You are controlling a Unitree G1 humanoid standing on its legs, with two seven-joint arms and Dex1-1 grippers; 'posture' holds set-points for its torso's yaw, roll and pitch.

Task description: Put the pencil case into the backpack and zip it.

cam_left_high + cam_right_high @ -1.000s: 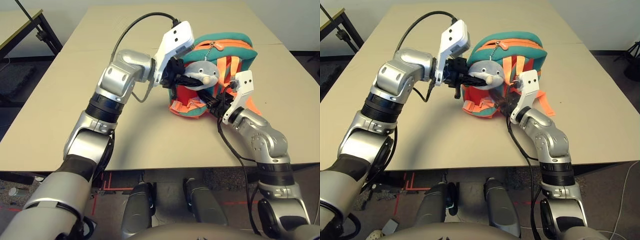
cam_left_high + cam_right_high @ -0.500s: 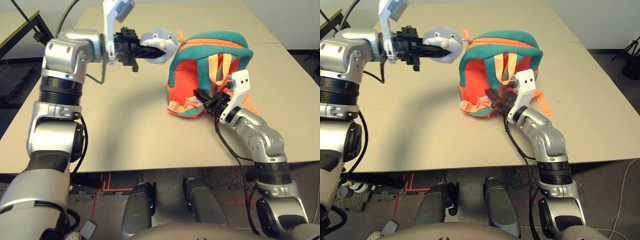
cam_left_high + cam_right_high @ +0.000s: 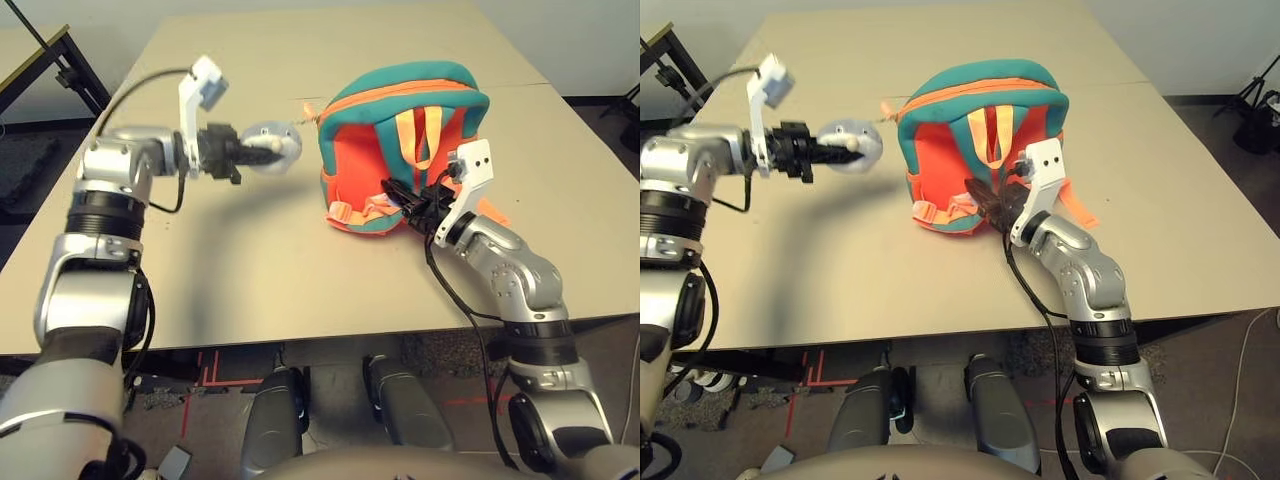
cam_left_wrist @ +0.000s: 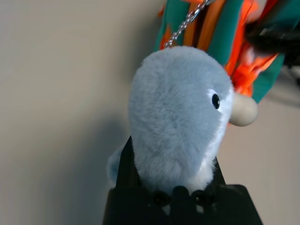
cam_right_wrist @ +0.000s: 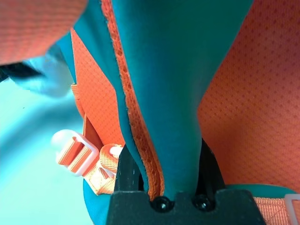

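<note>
Left arm is reaching out over the table's left side with left gripper (image 3: 262,152) clamping the plush charm (image 4: 180,117), right arm is bending in with right gripper (image 3: 398,195) pinching the backpack (image 5: 168,70) fabric edge.

Even bright overhead light w/ soft shadows on the bench (image 3: 300,270). Wrist views blurry close-up; no glare
</note>
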